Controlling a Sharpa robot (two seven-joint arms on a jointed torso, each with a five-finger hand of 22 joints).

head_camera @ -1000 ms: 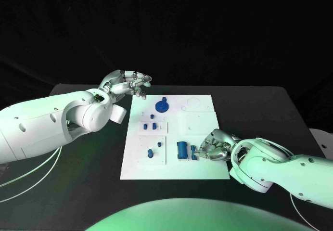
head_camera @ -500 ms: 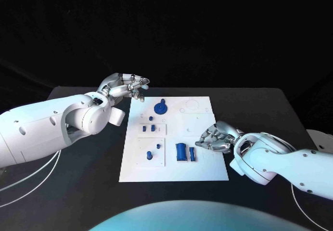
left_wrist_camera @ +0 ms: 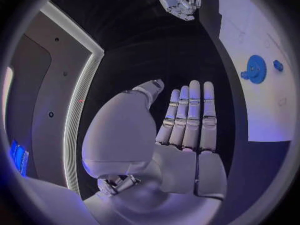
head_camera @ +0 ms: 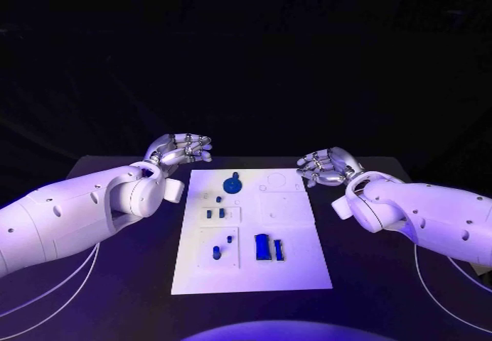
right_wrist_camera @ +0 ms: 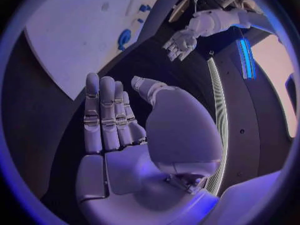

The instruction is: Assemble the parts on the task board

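The white task board [head_camera: 297, 273] lies in the middle of the black table. A blue gear [head_camera: 232, 185] stands near its far edge, small blue pieces [head_camera: 213, 212] sit in the left plates, and two upright blue blocks [head_camera: 266, 247] stand near the front. My left hand [head_camera: 180, 150] hovers off the board's far left corner, holding nothing. Off the far right corner my right hand [head_camera: 323, 168] is likewise free of any part. In the left wrist view the left hand [left_wrist_camera: 184, 130] shows a flat palm with straight fingers; the right hand [right_wrist_camera: 115, 130] looks the same in the right wrist view.
Bare black table [head_camera: 399, 284] surrounds the board on all sides. The left wrist view shows the board [left_wrist_camera: 265, 105] with the gear [left_wrist_camera: 255, 67] and the right hand [left_wrist_camera: 178, 0] beyond. The right wrist view shows the board [right_wrist_camera: 75, 40] and the left hand [right_wrist_camera: 181, 42].
My right hand has left the blue blocks near the board's front right and moved back to the far right corner, holding nothing. The left hand stays by the far left corner. The camera shifted.
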